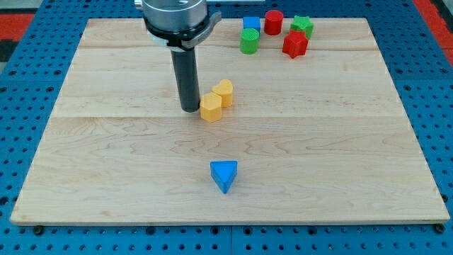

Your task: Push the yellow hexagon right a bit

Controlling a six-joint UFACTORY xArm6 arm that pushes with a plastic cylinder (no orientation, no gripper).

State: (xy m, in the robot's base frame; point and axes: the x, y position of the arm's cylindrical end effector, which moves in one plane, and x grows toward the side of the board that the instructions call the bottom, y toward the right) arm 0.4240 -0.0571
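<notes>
The yellow hexagon point(210, 108) lies near the middle of the wooden board point(106, 163). A second yellow block point(224, 92), rounded like a heart, touches it at its upper right. My tip point(189, 108) stands on the board right at the hexagon's left side, touching it or almost so. The dark rod rises from there to the arm's head at the view's top.
A blue triangular block point(224, 175) lies below the hexagon. At the view's top right is a cluster: a blue block point(251, 23), a green cylinder point(248, 41), a red cylinder point(273, 22), a green star point(302, 26) and a red block point(294, 44).
</notes>
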